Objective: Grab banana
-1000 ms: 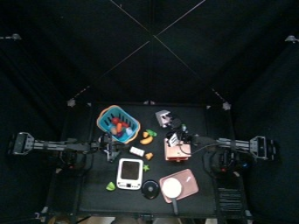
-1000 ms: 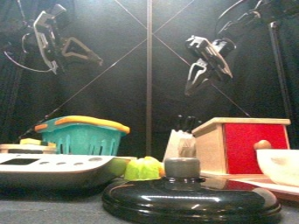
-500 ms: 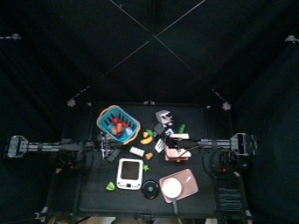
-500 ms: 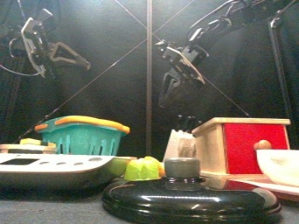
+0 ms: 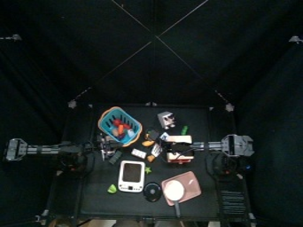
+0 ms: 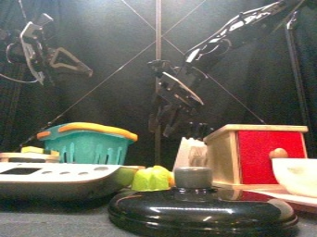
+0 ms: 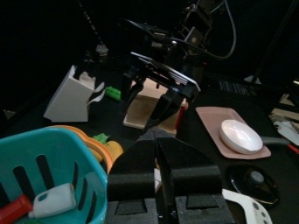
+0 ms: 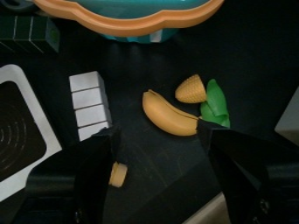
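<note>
Banana [image 8: 170, 115]: small, curved, yellow-orange, lying flat on the black desk [image 8: 251, 61].
Landmark: teal basket [image 8: 128, 15] with orange rim; the banana lies near it, apart from the rim.
Neighbours: an orange half-round piece [image 8: 191, 88] and a green leaf piece [image 8: 216, 107] just beside the banana; a white block [image 8: 87, 107] on its other side.
In the way: nothing lies over the banana.
Right claw [image 8: 159, 163]: spread wide, empty, above the banana, which shows between its jaws.
Left claw [image 7: 160, 172]: pressed together, raised, by the basket.
</note>
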`<action>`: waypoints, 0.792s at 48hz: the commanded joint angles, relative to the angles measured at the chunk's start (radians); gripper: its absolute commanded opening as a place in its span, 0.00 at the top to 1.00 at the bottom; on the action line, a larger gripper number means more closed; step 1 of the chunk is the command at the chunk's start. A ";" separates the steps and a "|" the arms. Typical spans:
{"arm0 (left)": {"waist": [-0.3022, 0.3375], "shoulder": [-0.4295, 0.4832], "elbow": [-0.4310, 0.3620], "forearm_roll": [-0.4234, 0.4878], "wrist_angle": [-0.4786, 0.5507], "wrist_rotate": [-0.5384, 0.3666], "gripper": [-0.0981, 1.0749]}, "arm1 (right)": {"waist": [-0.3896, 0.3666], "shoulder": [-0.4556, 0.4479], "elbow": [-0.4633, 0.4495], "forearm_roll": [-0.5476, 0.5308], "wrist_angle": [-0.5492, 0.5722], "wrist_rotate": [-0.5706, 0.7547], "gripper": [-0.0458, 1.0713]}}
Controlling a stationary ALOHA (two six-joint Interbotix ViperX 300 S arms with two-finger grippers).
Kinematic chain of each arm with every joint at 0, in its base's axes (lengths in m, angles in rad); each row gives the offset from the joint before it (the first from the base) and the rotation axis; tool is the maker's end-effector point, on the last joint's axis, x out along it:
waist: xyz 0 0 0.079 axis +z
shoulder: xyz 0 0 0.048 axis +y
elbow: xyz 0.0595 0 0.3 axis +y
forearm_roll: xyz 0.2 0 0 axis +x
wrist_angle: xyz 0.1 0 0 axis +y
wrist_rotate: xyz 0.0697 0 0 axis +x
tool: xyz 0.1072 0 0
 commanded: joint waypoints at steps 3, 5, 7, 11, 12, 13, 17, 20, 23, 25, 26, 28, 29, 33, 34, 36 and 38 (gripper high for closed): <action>0.011 0.002 -0.014 -0.011 -0.009 0.000 0.65 | 0.003 0.014 -0.054 -0.017 0.028 -0.003 0.07; 0.012 0.002 -0.014 -0.011 -0.009 0.000 0.65 | 0.003 0.026 -0.063 -0.028 0.038 -0.005 0.07; 0.014 0.002 -0.011 -0.011 -0.009 0.000 0.65 | 0.005 0.041 -0.071 -0.041 0.054 -0.005 0.07; 0.015 0.003 -0.011 -0.011 -0.009 0.000 0.65 | 0.003 0.061 -0.080 -0.074 0.094 -0.005 0.07; 0.014 0.002 -0.011 -0.011 -0.011 0.000 0.65 | 0.003 0.064 -0.081 -0.078 0.101 -0.005 0.07; 0.014 0.002 -0.011 -0.011 -0.011 0.000 0.65 | 0.003 0.067 -0.081 -0.083 0.107 -0.005 0.07; 0.014 0.002 -0.009 -0.011 -0.009 0.000 0.65 | 0.003 0.075 -0.084 -0.091 0.120 -0.005 0.07; 0.015 0.003 -0.008 -0.011 -0.011 0.000 0.65 | 0.003 0.075 -0.087 -0.092 0.120 -0.005 0.07; 0.015 0.002 -0.008 -0.011 -0.009 0.000 0.65 | 0.005 0.075 -0.091 -0.097 0.118 -0.006 0.07; 0.015 0.003 -0.008 -0.011 -0.011 0.000 0.65 | 0.005 0.075 -0.092 -0.098 0.120 -0.009 0.07; 0.017 0.002 -0.008 -0.011 -0.011 0.000 0.65 | 0.005 0.077 -0.092 -0.098 0.118 -0.015 0.07; 0.017 0.002 -0.008 -0.011 -0.011 0.000 0.65 | 0.006 0.078 -0.092 -0.095 0.118 -0.041 0.07; 0.017 0.003 -0.008 -0.012 -0.011 0.000 0.65 | 0.008 0.080 -0.092 -0.091 0.118 -0.057 0.07; 0.018 0.003 -0.006 -0.011 -0.011 0.000 0.65 | 0.025 0.094 -0.097 -0.061 0.132 -0.163 0.07; 0.018 0.003 -0.006 -0.011 -0.009 0.000 0.65 | 0.026 0.095 -0.098 -0.049 0.138 -0.187 0.07; 0.020 0.003 -0.006 -0.011 -0.011 0.000 0.65 | 0.026 0.100 -0.106 -0.018 0.156 -0.235 0.07; 0.021 0.002 -0.005 -0.011 -0.009 0.000 0.65 | 0.023 0.104 -0.121 0.031 0.183 -0.291 0.07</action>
